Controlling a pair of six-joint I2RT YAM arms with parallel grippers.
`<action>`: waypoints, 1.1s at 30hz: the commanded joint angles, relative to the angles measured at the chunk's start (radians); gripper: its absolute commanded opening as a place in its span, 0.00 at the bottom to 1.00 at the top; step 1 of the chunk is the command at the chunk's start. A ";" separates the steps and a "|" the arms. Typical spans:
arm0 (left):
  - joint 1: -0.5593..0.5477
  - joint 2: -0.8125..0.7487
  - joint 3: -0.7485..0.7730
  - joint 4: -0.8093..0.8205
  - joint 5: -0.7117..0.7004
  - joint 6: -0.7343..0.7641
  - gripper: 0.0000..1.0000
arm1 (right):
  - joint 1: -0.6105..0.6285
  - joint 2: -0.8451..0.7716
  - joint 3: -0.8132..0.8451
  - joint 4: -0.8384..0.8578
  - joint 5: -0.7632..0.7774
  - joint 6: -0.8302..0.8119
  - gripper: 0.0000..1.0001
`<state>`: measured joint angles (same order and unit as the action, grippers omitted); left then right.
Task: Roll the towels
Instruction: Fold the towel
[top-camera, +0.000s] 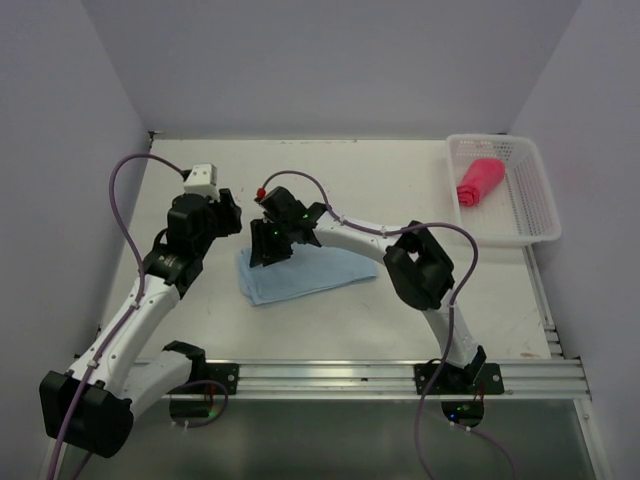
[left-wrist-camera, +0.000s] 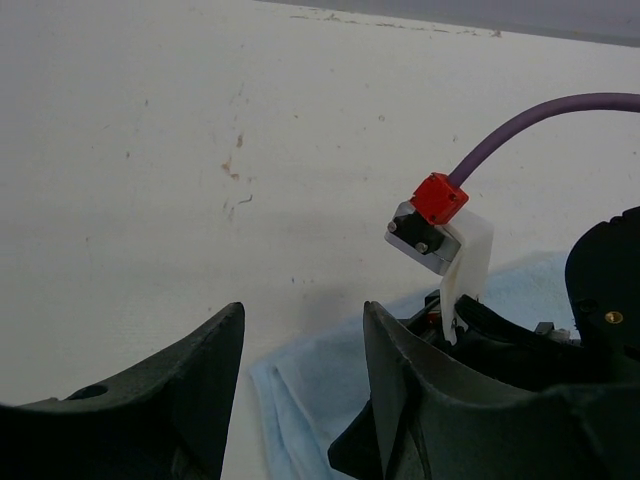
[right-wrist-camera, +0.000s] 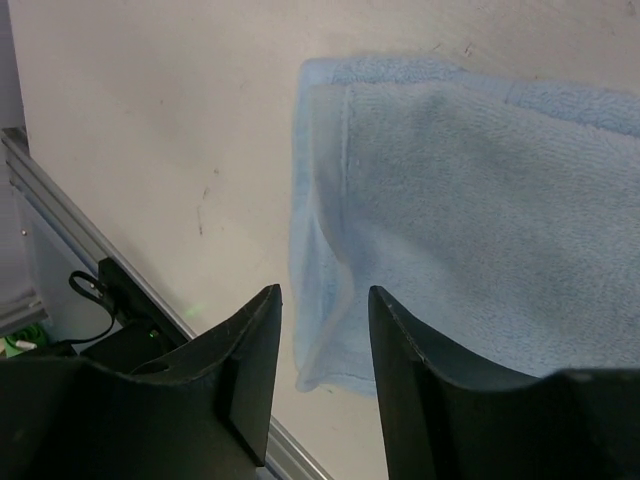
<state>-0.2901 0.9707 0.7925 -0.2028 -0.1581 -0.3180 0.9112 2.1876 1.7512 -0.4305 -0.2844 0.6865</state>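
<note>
A light blue towel (top-camera: 305, 272) lies folded flat on the white table, near the middle. My right gripper (top-camera: 264, 254) hangs over the towel's left end. In the right wrist view its jaws (right-wrist-camera: 322, 300) stand open above the towel's (right-wrist-camera: 470, 200) near corner, which lifts a little, with nothing pinched between them. My left gripper (top-camera: 231, 214) hovers just left of and behind the towel, open and empty (left-wrist-camera: 300, 335), with the towel's edge (left-wrist-camera: 320, 390) below its right finger. The red-pink towel (top-camera: 478, 182) lies rolled inside the white basket (top-camera: 535, 215).
The right arm's wrist camera with its red plug (left-wrist-camera: 438, 198) and purple cable sits close to my left gripper. An aluminium rail (top-camera: 330, 378) runs along the table's near edge. Grey walls close in the left, back and right sides.
</note>
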 joint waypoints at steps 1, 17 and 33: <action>0.006 -0.026 -0.007 0.025 -0.035 0.010 0.55 | 0.005 -0.081 -0.021 0.061 -0.048 0.012 0.43; 0.005 0.118 -0.009 0.120 0.354 -0.061 0.29 | -0.241 -0.505 -0.467 -0.019 0.109 -0.142 0.11; -0.096 0.178 -0.343 0.261 0.356 -0.296 0.00 | -0.436 -0.548 -0.659 0.064 0.126 -0.214 0.15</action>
<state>-0.3809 1.1679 0.4904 -0.0090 0.2234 -0.5667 0.4820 1.6222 1.0897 -0.4175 -0.1276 0.4995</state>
